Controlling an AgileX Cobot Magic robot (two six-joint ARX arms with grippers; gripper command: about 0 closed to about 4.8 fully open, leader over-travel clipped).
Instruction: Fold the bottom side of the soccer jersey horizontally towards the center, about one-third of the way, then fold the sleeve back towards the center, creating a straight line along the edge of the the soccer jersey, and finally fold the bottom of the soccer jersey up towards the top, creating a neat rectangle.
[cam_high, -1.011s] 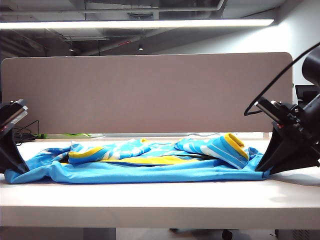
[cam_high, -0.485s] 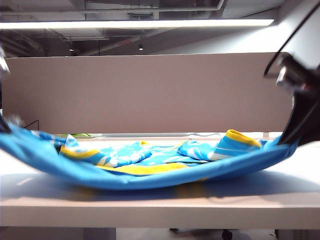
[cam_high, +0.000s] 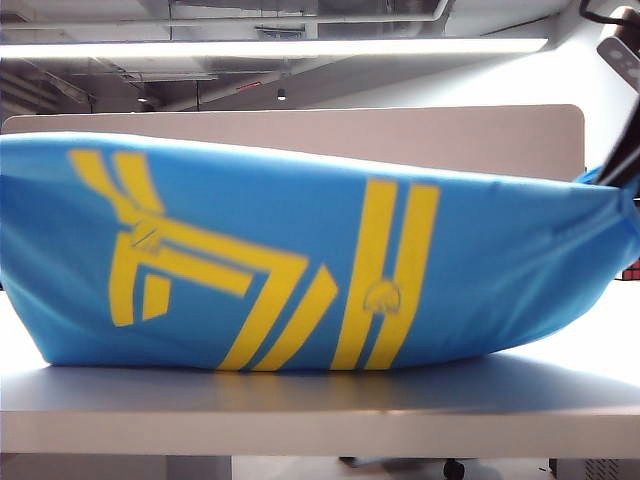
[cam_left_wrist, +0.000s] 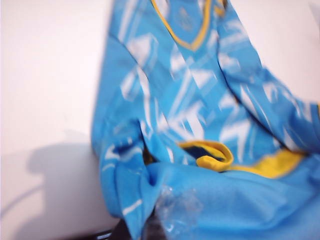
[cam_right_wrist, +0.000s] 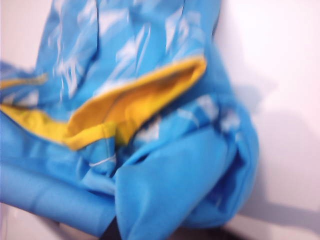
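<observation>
lifted since a second ago: soccer jersey (cam_high: 300, 270) up off table (cam_high: 320, 405), stretched as curtain, yellow stripes facing camera. left gripper (cam_left_wrist: 150, 227), right gripper (cam_right_wrist: 117, 230) at opposite ends, pinched onto hem corners. risks: shiny fabric slipping, uneven drape, crooked fold.

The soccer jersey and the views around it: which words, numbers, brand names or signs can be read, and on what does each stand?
None can be read.
The soccer jersey shows big yellow stripe marks, no letters.
Two small emblems on it are too small and blurred to read.
</observation>
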